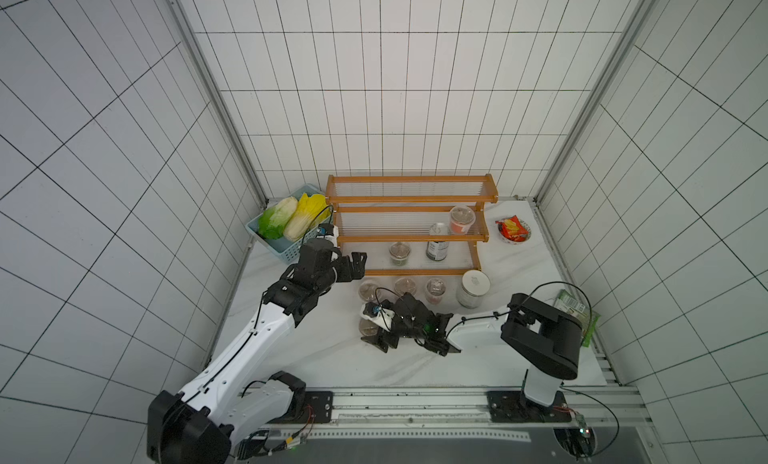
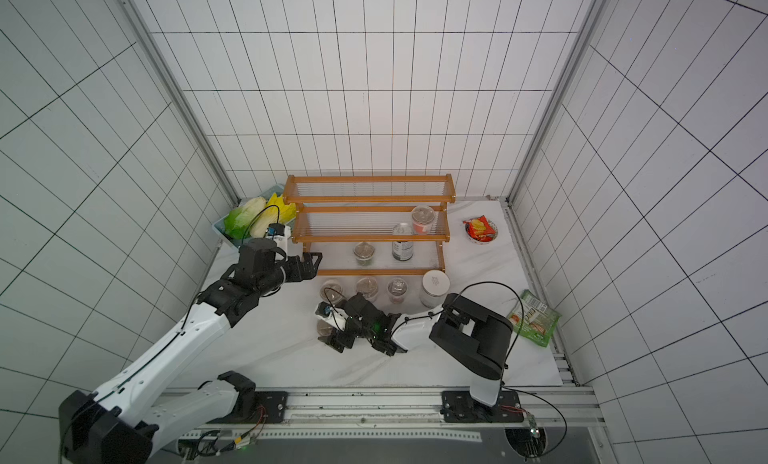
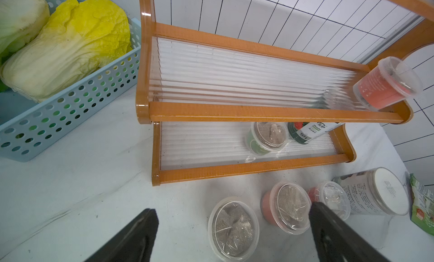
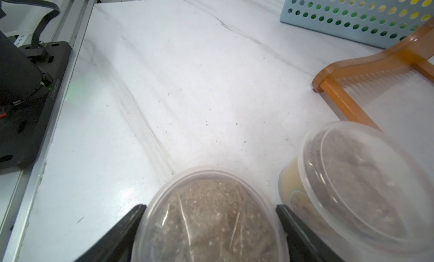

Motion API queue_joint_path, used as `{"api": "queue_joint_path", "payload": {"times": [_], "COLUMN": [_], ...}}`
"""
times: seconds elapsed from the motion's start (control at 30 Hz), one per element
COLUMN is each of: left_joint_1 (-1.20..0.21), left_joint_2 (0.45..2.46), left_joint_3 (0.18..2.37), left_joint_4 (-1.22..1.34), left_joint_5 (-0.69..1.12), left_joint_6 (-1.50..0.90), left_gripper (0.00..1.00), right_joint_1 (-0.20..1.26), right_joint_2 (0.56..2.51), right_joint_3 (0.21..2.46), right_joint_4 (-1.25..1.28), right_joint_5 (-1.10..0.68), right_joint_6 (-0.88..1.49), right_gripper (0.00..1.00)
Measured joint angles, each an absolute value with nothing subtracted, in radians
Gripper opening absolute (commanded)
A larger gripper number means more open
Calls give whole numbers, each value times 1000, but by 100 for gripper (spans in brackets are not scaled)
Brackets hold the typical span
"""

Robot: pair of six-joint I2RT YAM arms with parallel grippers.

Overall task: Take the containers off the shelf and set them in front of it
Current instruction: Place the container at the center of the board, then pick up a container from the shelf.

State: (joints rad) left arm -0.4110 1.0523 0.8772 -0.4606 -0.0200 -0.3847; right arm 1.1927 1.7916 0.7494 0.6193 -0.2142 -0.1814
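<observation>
- Straddling a clear cup point(image 4: 209, 225) on the table point(image 4: 187, 84) is my right gripper point(image 4: 209, 205); pressing or loose, I cannot tell.
- My left gripper point(image 3: 232, 208) gapes empty near the shelf point(image 3: 258, 111).

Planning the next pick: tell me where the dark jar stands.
In both top views the dark jar stands on the shelf's lowest tier, right of a green cup.

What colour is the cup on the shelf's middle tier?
The cup is red, clearest in the left wrist view.
</observation>
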Motion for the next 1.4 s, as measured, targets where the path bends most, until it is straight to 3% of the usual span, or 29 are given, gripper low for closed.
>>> {"api": "queue_joint_path", "payload": {"times": [0.2, 0.4, 0.63, 0.77, 0.87, 1.13, 1.4], "left_joint_1": [-410, -410, -406, -402, -400, -399, -399], "left_joint_2": [1070, 1077, 1077, 1077, 1077, 1077, 1081], "left_joint_3": [877, 878, 882, 882, 882, 883, 883], "left_joint_4": [-468, -469, -469, -469, -469, -469, -469], "left_joint_5": [-7, 0, 3, 15, 23, 34, 46], "left_joint_6": [-384, -381, -381, -381, -381, -381, -375], "left_gripper": [98, 99, 98, 98, 98, 98, 98], "right_joint_1": [1198, 1199, 1161, 999, 817, 477, 343], "right_joint_2": [1800, 1772, 1397, 1172, 1113, 1213, 1365], "right_joint_3": [749, 731, 614, 593, 618, 831, 894], "right_joint_4": [669, 673, 572, 495, 411, 220, 246], "right_joint_5": [-225, -197, -113, -39, 20, 109, 11], "right_joint_6": [-186, -187, -171, -146, -117, -65, -49], "right_gripper": [99, 99, 99, 99, 99, 99, 99]}}
